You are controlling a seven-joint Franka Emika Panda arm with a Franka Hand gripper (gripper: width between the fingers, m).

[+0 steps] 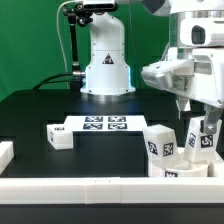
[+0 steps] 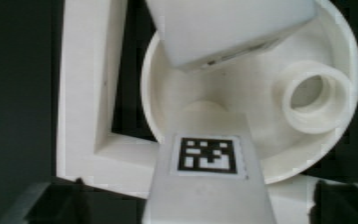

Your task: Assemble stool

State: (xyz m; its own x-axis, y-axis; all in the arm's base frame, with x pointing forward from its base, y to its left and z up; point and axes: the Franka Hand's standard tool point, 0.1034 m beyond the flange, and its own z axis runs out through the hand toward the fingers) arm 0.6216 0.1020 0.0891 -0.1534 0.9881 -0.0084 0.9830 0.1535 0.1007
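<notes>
Nearest the lens in the exterior view, a long white border rail (image 1: 100,190) runs along the front edge of the black table (image 1: 30,115). At the exterior view's left edge a short white rail end (image 1: 5,152) pokes in. Next comes a short blocky white plastic leg (image 1: 58,135), lying just beside the marker board (image 1: 95,123), with the arm's white base (image 1: 105,65) behind it. Further right a second tagged white leg (image 1: 160,143) stands on the thick round white disc seat (image 1: 182,172), which lies at the front corner on the exterior view's right. The two-finger gripper (image 1: 196,118) hangs over that seat with a third tagged leg (image 1: 198,140) at its fingers. In the wrist view this leg (image 2: 202,160) reaches over the seat (image 2: 220,105) near a round socket (image 2: 311,100). The jaws are not yet clamped on it.
</notes>
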